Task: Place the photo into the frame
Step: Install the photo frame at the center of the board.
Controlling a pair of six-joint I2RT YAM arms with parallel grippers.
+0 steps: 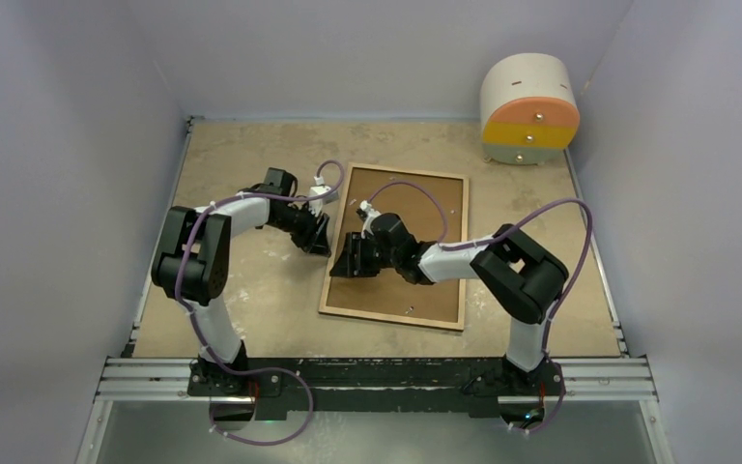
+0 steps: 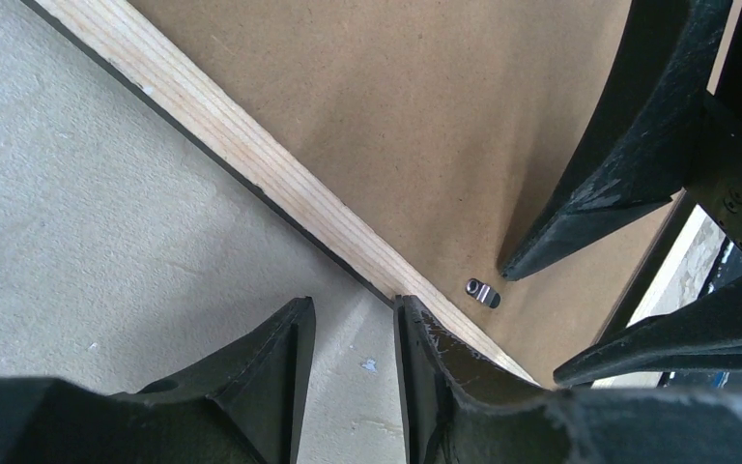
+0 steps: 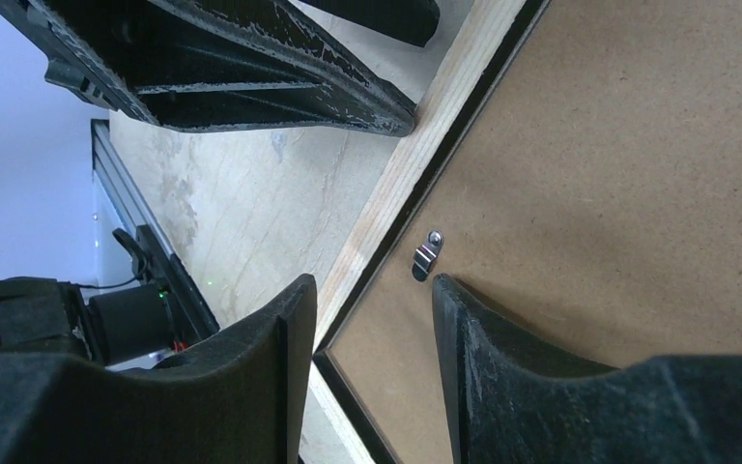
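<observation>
The frame [image 1: 396, 319] lies back-up on the table, its light wood rail [image 2: 251, 155] around a brown backing board [image 1: 391, 295]. The photo is hidden. My left gripper [image 2: 353, 304] is open with a narrow gap over bare table, and its right finger is against the frame's left outer edge. My right gripper [image 3: 372, 285] is open and straddles the same rail [image 3: 444, 106]. One of its fingers is on the board beside a small metal clip [image 3: 427, 255], the other outside the rail. Nothing is held. In the top view both grippers [image 1: 321, 242] [image 1: 348, 261] meet at the frame's left side.
A round white, orange and yellow drawer unit [image 1: 529, 108] stands at the back right corner. Pale walls close in the table on three sides. A metal rail [image 1: 377, 377] with the arm bases runs along the near edge. A second clip [image 1: 412, 308] sits near the frame's bottom rail.
</observation>
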